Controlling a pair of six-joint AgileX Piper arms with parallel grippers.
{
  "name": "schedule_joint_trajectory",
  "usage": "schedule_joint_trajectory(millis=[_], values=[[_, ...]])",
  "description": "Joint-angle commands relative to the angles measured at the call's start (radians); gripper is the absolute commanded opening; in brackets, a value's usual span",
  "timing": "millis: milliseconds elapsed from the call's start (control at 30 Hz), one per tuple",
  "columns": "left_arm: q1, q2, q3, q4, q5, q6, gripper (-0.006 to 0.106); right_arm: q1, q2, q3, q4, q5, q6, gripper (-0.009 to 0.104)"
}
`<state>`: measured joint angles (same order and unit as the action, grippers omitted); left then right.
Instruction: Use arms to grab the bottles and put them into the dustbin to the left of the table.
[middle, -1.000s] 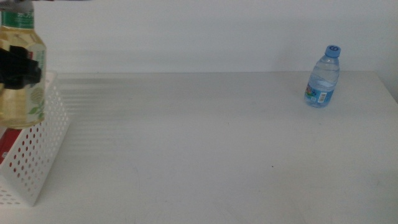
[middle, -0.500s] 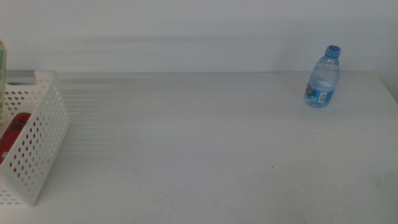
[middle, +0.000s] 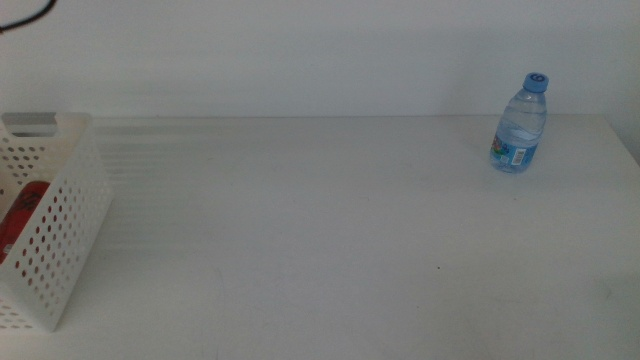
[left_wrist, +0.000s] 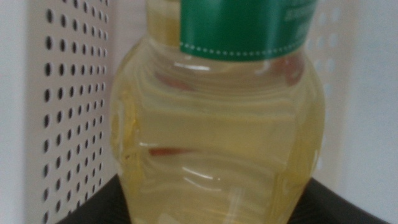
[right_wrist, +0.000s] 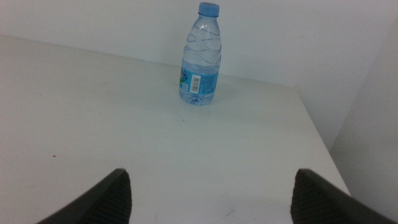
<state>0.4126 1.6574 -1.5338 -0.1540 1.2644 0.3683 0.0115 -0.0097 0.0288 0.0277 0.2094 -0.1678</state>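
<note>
The white table (middle: 330, 230) carries the dustbin (middle: 62, 215) at its left edge, and a red can (middle: 22, 212) lies inside it. The left gripper (left_wrist: 211, 208) is closed around the yellow tea bottle (left_wrist: 217, 130), which fills its wrist view just in front of the perforated wall. The right gripper (right_wrist: 208, 193) waits with jaws wide apart and empty, facing the small water bottle (middle: 519, 122), which stands upright near the far right corner.
</note>
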Motion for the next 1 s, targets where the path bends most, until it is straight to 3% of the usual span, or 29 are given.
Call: schedule_joint_trajectory(millis=[0, 467, 600, 667, 967], values=[[-0.001, -0.017, -0.042, -0.022, 0.036, -0.001, -0.005, -0.006, -0.027, -0.008, -0.007, -0.077, -0.012, 0.067], [-0.003, 0.119, -0.042, 0.009, 0.039, -0.035, -0.005, -0.006, -0.027, -0.008, -0.007, -0.077, -0.012, 0.067], [-0.022, 0.153, -0.04, 0.027, 0.028, -0.036, 0.002, -0.006, -0.027, -0.008, -0.007, -0.077, -0.012, 0.067], [-0.046, 0.162, -0.04, 0.063, 0.007, -0.036, 0.012, -0.006, -0.027, -0.008, -0.007, -0.077, -0.012, 0.067], [-0.161, 0.168, -0.04, 0.252, -0.098, -0.132, 0.08, -0.006, -0.027, -0.008, -0.007, -0.077, -0.012, 0.067]])
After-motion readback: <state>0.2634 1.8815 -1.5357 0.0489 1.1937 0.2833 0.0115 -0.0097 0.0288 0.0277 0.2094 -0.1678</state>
